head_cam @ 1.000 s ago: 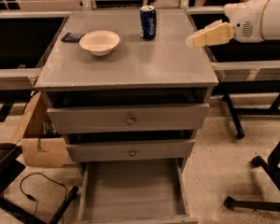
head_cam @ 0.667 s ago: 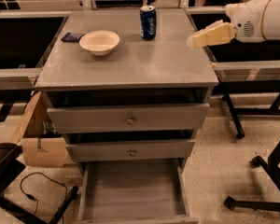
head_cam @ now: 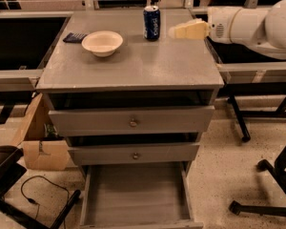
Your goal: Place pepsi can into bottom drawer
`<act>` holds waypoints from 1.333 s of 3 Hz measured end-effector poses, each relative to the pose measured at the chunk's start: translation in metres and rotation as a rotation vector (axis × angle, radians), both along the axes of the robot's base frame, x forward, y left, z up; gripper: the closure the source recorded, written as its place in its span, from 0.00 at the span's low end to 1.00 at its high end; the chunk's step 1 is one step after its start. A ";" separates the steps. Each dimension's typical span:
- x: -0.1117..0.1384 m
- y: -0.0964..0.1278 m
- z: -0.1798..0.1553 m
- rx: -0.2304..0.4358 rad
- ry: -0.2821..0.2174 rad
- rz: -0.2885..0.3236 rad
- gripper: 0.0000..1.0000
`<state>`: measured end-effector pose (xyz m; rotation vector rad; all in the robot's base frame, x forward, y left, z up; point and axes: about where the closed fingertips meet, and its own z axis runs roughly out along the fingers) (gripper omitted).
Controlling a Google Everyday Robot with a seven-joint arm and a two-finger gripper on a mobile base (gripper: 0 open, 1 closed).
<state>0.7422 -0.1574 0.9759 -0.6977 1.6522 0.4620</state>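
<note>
Closer now to the pepsi can (head_cam: 151,23), the gripper (head_cam: 174,31) hovers just beside it, apart; whether it is open cannot be told. Below the can, the bottom drawer (head_cam: 133,194) stands open.

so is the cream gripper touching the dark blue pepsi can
Apart: the camera view shows grey cabinet top between the pepsi can and the gripper at its right.
</note>
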 end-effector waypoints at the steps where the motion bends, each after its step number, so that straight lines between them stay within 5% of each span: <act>1: 0.053 0.017 -0.016 0.074 -0.032 -0.041 0.00; 2: 0.098 0.035 -0.024 0.104 -0.070 -0.060 0.00; 3: 0.159 0.058 -0.029 0.065 -0.102 -0.115 0.00; 4: 0.169 0.068 -0.036 0.062 -0.099 -0.111 0.00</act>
